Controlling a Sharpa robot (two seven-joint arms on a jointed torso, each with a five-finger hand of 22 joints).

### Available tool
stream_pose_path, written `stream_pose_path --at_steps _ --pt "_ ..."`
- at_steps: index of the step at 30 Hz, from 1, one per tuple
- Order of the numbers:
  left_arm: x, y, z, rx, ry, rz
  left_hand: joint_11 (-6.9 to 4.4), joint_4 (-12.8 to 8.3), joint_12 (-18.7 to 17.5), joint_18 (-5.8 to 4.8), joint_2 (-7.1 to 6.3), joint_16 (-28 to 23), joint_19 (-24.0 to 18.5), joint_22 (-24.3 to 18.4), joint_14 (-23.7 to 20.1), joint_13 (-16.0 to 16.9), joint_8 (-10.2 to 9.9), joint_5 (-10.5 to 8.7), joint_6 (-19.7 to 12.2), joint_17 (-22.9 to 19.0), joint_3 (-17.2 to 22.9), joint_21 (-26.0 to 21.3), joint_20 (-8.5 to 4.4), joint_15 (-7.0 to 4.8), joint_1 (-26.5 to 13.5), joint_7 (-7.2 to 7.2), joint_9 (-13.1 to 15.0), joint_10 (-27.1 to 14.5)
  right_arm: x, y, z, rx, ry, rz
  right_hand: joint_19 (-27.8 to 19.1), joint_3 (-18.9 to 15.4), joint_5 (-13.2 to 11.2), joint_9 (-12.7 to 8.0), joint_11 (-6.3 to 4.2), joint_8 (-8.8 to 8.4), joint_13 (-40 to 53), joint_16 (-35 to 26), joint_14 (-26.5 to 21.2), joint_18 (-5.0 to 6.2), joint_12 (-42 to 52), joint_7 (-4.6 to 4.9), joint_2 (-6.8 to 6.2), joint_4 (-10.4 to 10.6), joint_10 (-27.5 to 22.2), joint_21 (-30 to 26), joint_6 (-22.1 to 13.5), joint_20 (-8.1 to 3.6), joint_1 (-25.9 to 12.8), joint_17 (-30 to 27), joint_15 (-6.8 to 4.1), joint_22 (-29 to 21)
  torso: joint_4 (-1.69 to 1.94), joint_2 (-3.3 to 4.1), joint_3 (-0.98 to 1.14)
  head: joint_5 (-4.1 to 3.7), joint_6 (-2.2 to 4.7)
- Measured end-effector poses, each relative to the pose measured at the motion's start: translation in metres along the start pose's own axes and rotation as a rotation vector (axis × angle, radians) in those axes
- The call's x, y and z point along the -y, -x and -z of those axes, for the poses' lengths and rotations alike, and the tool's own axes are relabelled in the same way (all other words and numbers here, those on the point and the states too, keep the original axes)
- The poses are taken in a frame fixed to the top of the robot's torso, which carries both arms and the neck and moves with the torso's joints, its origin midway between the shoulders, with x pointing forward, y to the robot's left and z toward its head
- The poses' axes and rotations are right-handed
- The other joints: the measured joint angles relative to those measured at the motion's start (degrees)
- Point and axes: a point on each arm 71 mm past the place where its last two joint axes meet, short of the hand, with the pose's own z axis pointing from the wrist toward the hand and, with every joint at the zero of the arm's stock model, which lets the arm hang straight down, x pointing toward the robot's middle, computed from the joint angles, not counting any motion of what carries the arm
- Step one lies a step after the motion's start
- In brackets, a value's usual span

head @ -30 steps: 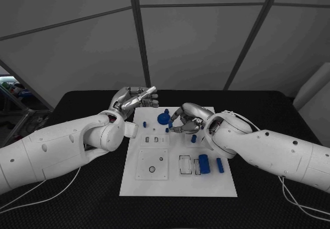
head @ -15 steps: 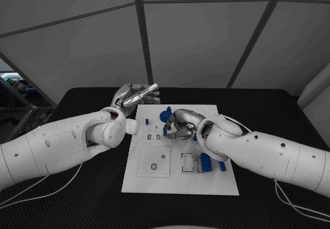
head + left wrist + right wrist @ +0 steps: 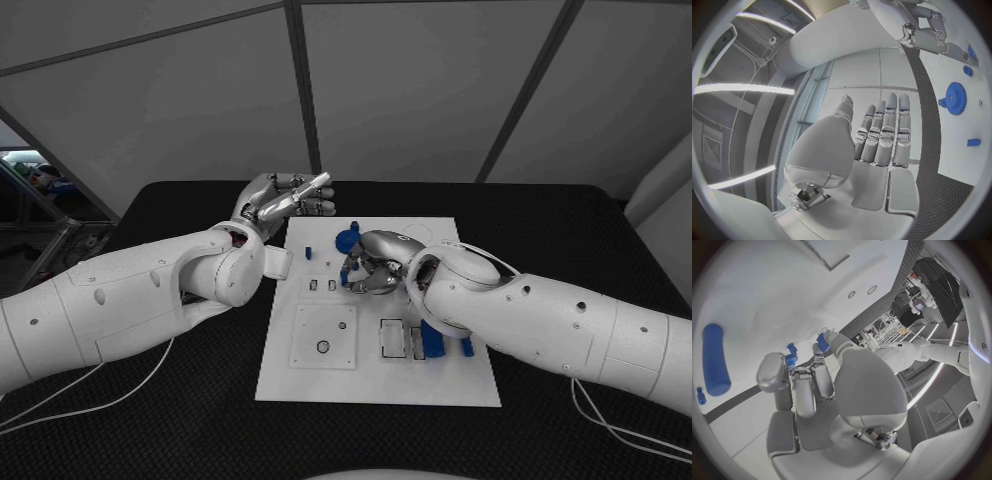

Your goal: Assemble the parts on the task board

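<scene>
One blue cylinder [image 3: 430, 339] — lengthwise on task board [image 3: 378, 385]

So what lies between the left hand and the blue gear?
In the left wrist view, a strip of dark table mat lies between the left hand and the blue gear.

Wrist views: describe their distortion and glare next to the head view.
Left wrist view: fisheye circle, the task board edge bows, ceiling light strips glare bright beside the left hand. Right wrist view: same bending, the right hand looms large, a blue part stretched. Head view: straight lines, even dim light, no glare.
</scene>
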Motion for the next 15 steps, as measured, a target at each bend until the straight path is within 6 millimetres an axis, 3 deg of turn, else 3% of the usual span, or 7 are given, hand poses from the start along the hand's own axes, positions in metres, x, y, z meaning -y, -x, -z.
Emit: stream_pose_path --at_steps 15 --pt "0.0 0.0003 0.0001 0.0 0.0 0.0 0.0 0.0 0.0 -0.01 0.0 0.0 0.0 0.0 0.0 0.0 0.0 0.0 0.0 0.0 0.0 0.0 0.0 0.0 0.0 0.0 0.0 0.0 0.0009 -0.007 -0.0041 -0.004 -0.01 0.025 0.0 0.0 -0.3 0.0 0.0 -0.33 0.0 0.0 0.0 0.01 0.0 0.18 0.0 0.0 0.0 0.0 0.2 0.0 0.0 0.0 0.0 0.0 0.03 -0.03 -0.03 0.18 -0.24"
